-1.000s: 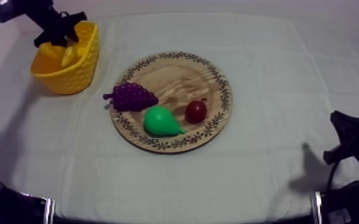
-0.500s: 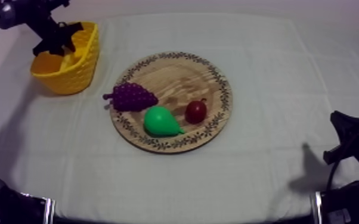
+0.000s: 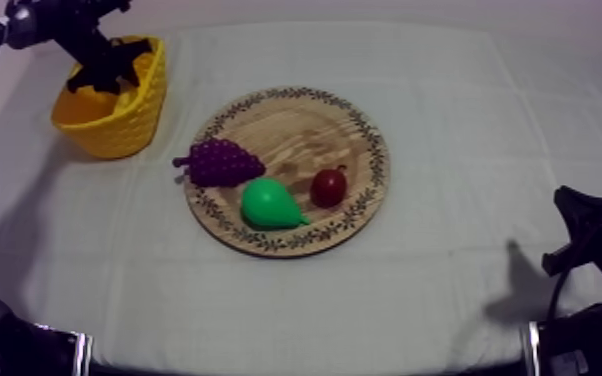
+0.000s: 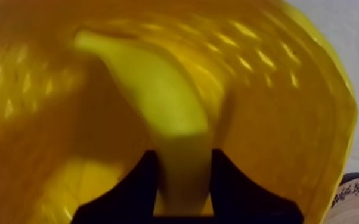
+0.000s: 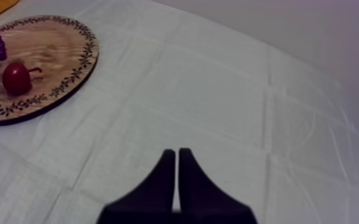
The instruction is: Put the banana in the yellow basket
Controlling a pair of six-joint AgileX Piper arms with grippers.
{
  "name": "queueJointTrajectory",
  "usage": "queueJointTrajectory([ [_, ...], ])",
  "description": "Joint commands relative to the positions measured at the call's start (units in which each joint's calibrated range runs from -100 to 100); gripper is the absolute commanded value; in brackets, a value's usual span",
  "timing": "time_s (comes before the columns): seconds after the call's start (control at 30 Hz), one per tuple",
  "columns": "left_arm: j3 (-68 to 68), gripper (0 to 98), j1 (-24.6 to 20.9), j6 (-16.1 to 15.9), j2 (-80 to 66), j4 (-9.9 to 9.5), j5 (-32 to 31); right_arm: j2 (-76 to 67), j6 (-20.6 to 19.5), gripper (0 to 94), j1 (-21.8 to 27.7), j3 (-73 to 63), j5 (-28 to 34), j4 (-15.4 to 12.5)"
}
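Yellow basket (image 3: 115,125) at the table's left holds the banana (image 4: 164,107), seemingly against its wall, my left gripper (image 4: 185,158) open round its near end; far right, my right gripper (image 5: 176,156) has its fingers together over cloth (image 5: 229,89).

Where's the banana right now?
Left wrist view: the banana is down inside the yellow basket, between the left gripper's open fingers. In the top view that basket stands at the far left, beside the wooden board.
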Motion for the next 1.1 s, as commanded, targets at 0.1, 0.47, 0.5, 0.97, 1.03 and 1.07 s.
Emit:
queueJointTrajectory([
  [0.1,0.2,45.1,0.2,-0.1,0.0,0.27,-0.5,0.0,0.0,0.2,0.0,0.0,0.0,0.0],
  [0.47,0.9,47.2,0.3,-0.5,-0.6,0.83,-1.8,0.0,0.0,0.2,0.0,0.0,0.0,0.0],
  [0.5,0.9,46.6,0.3,-0.5,-0.8,0.84,-1.9,0.0,0.0,0.2,0.0,0.0,0.0,0.0],
  [0.97,8.5,2.7,0.7,-0.3,-10.0,-0.04,-10.1,0.0,0.0,0.2,0.0,0.0,0.0,0.0],
  [1.03,11.2,2.1,0.6,-0.4,-13.1,-0.02,-12.6,0.0,0.0,0.2,0.0,0.0,0.0,0.0],
  [1.07,12.5,1.9,0.6,-0.6,-14.9,0.04,-13.8,0.0,0.0,0.2,0.0,0.0,0.0,0.0],
])
